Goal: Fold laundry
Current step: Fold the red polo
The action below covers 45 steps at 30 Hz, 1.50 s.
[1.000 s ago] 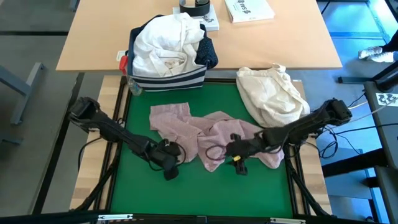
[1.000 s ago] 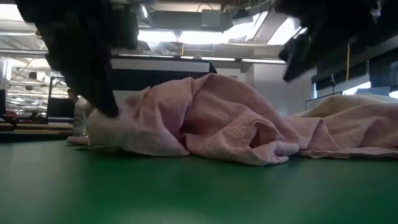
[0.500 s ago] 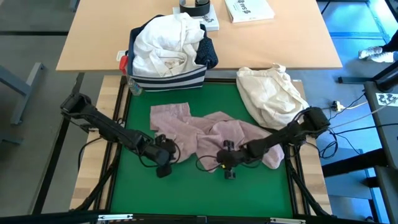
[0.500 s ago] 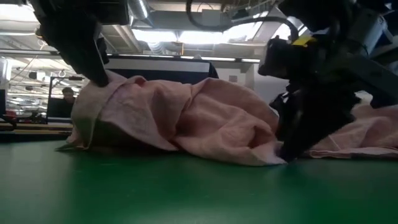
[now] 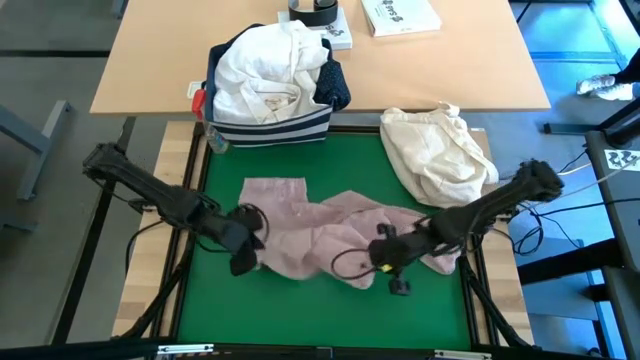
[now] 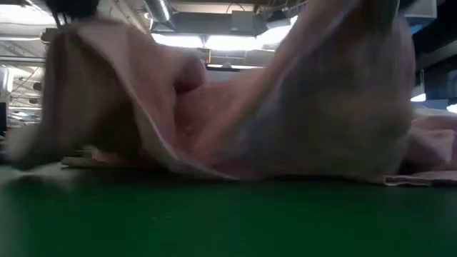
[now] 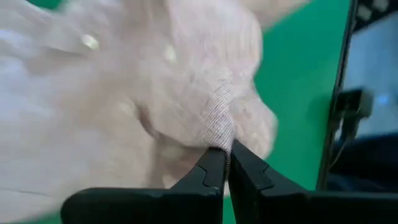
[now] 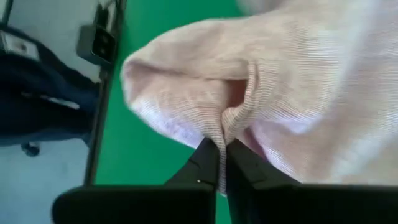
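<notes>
The pale pink top (image 5: 320,228) lies crumpled on the green mat (image 5: 215,290), raised at two spots along its near side. My left gripper (image 5: 248,240) is shut on its near left part. My right gripper (image 5: 385,258) is shut on its near right part. In the low view the top (image 6: 235,107) rises at both sides, sags in the middle, and its lower folds rest on the mat. A white shirt (image 5: 265,70) and a navy dotted shirt (image 5: 338,88) lie in the striped bin (image 5: 270,130) at the back. My left gripper pinches a bunched fold of the pink top (image 7: 219,134) between its two fingertips (image 7: 211,168), slanting down from the table's left. The cloth is lifted there and trails down to the mat. My right gripper pinches a gathered fold near the top's rounded near edge (image 8: 227,121) between its fingertips (image 8: 208,158), slanting down from the table's right. That part is raised off the mat, and the rest drapes down behind it.
A cream-beige cloth bundle (image 5: 435,150) lies on the mat's far right corner. The wooden table (image 5: 150,60) behind holds the bin, a book (image 5: 400,15) and a tape roll (image 5: 315,10). Bare green mat shows along the near edge.
My right gripper dipped onto the top's near right part, took hold and rose with it. My left gripper, still shut on the cloth, rose and drew back toward the table's left. The top's near side is lifted at both holds, while its far part stays on the mat.
</notes>
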Available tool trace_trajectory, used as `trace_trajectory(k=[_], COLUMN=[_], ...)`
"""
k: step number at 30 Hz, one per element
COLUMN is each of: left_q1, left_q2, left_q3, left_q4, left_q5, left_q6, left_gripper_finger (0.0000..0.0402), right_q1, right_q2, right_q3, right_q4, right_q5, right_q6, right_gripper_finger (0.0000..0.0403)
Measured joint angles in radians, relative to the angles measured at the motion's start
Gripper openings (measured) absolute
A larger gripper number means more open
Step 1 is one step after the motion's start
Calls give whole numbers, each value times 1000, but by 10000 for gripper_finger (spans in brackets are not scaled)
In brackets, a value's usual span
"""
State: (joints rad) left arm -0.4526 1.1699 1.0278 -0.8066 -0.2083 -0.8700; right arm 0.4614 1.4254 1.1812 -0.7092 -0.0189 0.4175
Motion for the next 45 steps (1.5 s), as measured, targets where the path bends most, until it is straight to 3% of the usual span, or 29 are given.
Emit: trace_trajectory(k=[6,11,14,20,23,27,32,36,39,41,42,45], left_q1=[3,-1,-36,-142,-201,-260,-229,-140,-67,-27,-6,46], left_q2=[-135,-170,-152,-71,-17,73,139,119,63,17,-9,-46], left_q3=[50,26,4,-49,-72,-84,-87,-82,-58,-49,-49,-50], left_q4=[-38,-42,-14,110,143,144,107,83,84,82,74,13], left_q5=[-174,-187,-109,58,120,131,251,488,587,529,444,-36], left_q6=[-54,-119,-150,-195,-226,-203,-124,-115,-114,-52,-3,61], left_gripper_finger=[4,5,5,5,5,6,39,85,111,120,123,125], right_q1=[-33,-63,-25,148,215,269,226,132,64,27,13,-13], right_q2=[-140,-191,-181,-115,-68,19,114,100,74,63,62,65], right_q3=[101,103,100,16,-40,-96,-117,-110,-62,-22,-7,1], right_q4=[-132,-132,-111,48,137,182,147,135,135,143,143,135], right_q5=[162,135,4,-124,-122,-68,-184,-462,-541,-480,-404,-60], right_q6=[24,76,161,356,463,645,711,690,675,589,543,465], right_gripper_finger=[5,10,5,10,11,16,55,107,137,151,156,161])
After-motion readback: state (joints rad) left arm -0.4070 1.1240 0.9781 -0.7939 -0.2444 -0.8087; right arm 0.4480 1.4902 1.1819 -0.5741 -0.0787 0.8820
